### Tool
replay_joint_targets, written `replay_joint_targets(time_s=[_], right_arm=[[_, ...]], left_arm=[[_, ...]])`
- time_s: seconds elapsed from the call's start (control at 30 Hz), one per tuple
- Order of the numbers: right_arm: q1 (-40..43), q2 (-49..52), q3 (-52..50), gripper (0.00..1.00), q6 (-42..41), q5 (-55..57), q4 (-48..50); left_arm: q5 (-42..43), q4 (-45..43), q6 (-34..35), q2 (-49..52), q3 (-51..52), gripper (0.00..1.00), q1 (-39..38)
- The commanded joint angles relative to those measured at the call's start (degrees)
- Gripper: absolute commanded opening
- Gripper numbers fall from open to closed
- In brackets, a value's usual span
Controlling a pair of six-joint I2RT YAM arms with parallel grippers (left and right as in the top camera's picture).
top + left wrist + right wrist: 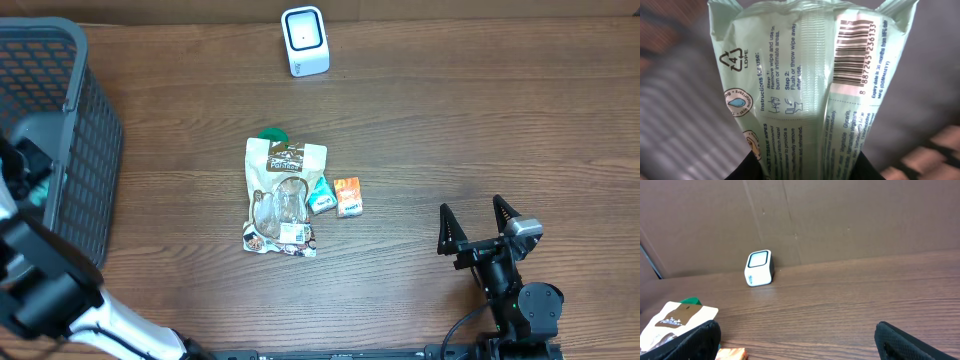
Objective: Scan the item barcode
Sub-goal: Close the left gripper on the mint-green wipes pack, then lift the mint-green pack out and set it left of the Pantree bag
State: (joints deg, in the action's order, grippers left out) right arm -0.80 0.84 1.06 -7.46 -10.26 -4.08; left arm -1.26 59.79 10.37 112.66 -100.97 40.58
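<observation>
The left jaws clamp a pale green, glossy, crinkled plastic wipes packet [790, 100] (barcode towards the wrist camera) over the dark mesh basket [95, 150]. The right jaws gape above the wood-grain counter [480, 120], well apart from the boxy white scanner [304, 41].
</observation>
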Motion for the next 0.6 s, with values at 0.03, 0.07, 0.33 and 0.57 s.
replay_joint_targets(time_s=[0.03,0.07,0.33,0.57], right_arm=[[0.17,-0.66,-0.61,1.00,0.26,0.31,0.33],[0.17,-0.66,-0.61,1.00,0.24,0.31,0.33],[0.17,-0.66,-0.61,1.00,0.24,0.31,0.33],[0.17,-0.66,-0.61,1.00,0.24,0.31,0.33]], left_arm=[[6.10,-0.52,-0.70,-15.21,-6.32,0.18,-0.90],[7.65,-0.76,-0.70,-17.77,-6.82,0.19,-1.18],[13.40,2.27,-1.01,-33.64,-7.17,0.21,-10.25],[8.63,12.83,-1.55,-33.97,-4.63,0.22,-28.24]])
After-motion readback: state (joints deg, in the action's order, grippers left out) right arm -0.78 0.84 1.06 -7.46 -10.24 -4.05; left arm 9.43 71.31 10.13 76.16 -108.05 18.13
